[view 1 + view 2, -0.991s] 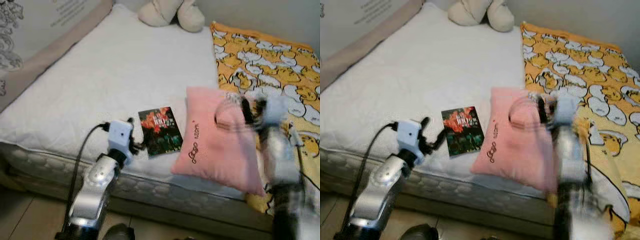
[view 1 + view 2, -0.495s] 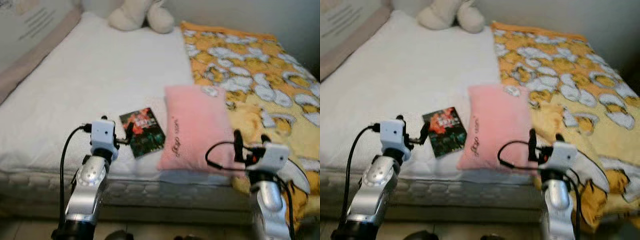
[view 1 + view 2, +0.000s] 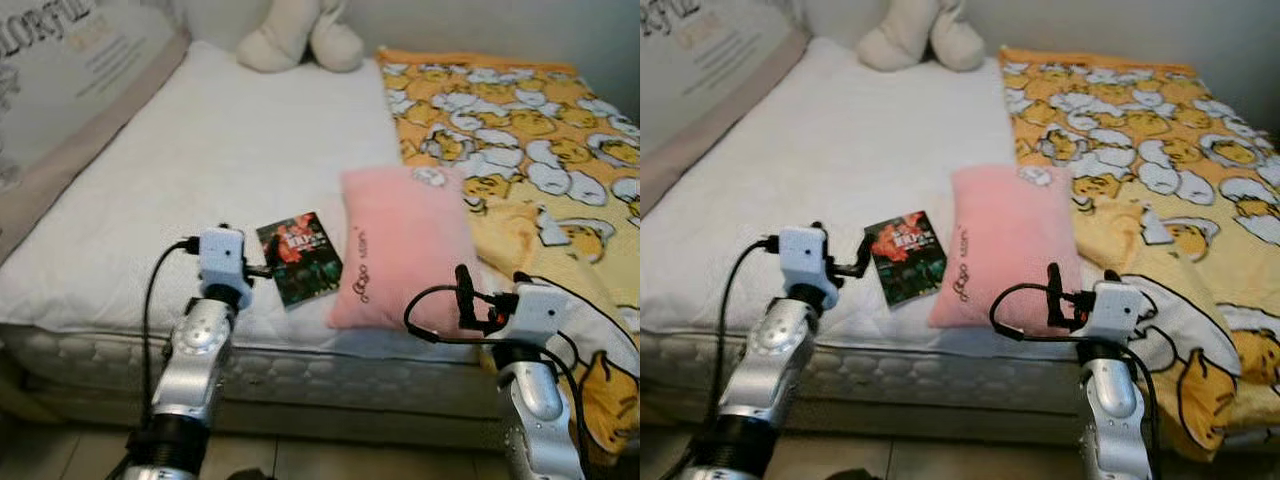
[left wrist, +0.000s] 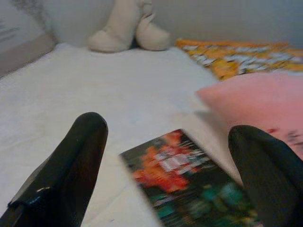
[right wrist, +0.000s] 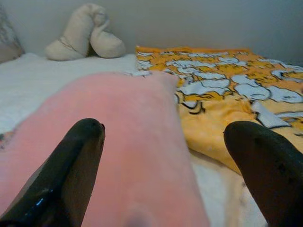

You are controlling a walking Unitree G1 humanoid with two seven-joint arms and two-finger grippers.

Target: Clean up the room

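Book lay at centre frame on the bed beside the pink pillow, both pincers open: left pincer lined up, probably next advancing to grasp it.

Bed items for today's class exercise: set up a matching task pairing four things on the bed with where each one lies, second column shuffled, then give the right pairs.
Column one:
1. book
2. pink pillow
3. plush toy
4. yellow blanket

Column two:
A. at the far end of the bed, by the wall
B. spread over the bed's right side
C. in front of the open left hand
D. in front of the open right hand

Pairs: 1-C, 2-D, 3-A, 4-B
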